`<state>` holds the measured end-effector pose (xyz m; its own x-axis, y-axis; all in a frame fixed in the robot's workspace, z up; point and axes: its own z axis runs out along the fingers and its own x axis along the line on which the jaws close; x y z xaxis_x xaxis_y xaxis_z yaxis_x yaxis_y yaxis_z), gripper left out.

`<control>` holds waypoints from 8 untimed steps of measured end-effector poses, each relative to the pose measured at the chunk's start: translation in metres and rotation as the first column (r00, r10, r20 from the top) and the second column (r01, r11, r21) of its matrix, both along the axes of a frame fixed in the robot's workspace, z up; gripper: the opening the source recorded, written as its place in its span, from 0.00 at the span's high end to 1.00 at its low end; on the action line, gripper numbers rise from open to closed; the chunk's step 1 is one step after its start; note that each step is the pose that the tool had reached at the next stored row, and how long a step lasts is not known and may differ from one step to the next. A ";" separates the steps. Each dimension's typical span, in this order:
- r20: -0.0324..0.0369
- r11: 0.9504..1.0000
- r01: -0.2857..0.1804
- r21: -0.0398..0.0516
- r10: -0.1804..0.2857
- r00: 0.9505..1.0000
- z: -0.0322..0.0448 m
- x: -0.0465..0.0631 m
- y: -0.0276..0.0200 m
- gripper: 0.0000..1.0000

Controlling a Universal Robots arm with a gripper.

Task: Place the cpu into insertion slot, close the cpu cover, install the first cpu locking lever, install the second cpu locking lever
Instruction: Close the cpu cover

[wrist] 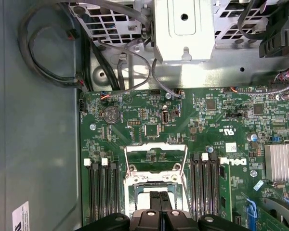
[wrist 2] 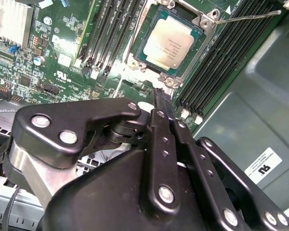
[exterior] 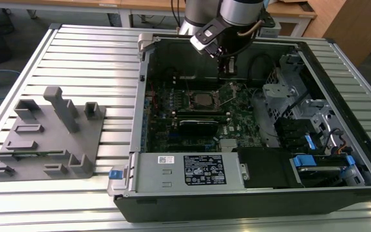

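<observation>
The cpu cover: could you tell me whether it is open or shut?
Open: the cpu cover stands raised off the bare cpu.

arm [exterior: 234, 14]: comes in from the top edge of the exterior view, slanting downward
wrist [exterior: 206, 36]: aimed straight down
fingers [wrist: 156, 204]: pressed together, tips touching, in both wrist views

An open computer case [exterior: 237, 205] lies on the slatted table [exterior: 76, 53], with a fixture block [exterior: 50, 140] well apart on the exterior view's left. Inside, the motherboard [exterior: 166, 113] lies on the case floor, the power-supply box [exterior: 185, 169] sits along the near wall, and the drive bays [exterior: 301, 113] are on the exterior view's right. The cpu [exterior: 204, 100] sits in the insertion slot [wrist 2: 202, 29]. The cpu cover [wrist: 154, 145] stands raised beside it, with the gripper [exterior: 227, 73] close above.
</observation>
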<state>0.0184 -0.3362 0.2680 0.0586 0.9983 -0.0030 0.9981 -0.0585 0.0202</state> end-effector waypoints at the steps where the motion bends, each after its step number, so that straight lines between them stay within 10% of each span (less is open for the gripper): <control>1: 0.000 1.000 0.000 0.000 0.000 1.000 0.0000 0.000 0.0000 0.89; 8: 0.000 1.000 0.000 0.000 0.000 1.000 0.0000 0.002 0.0000 0.89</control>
<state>0.0206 -0.3362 0.2680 0.0585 0.9983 -0.0029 0.9981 -0.0585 0.0202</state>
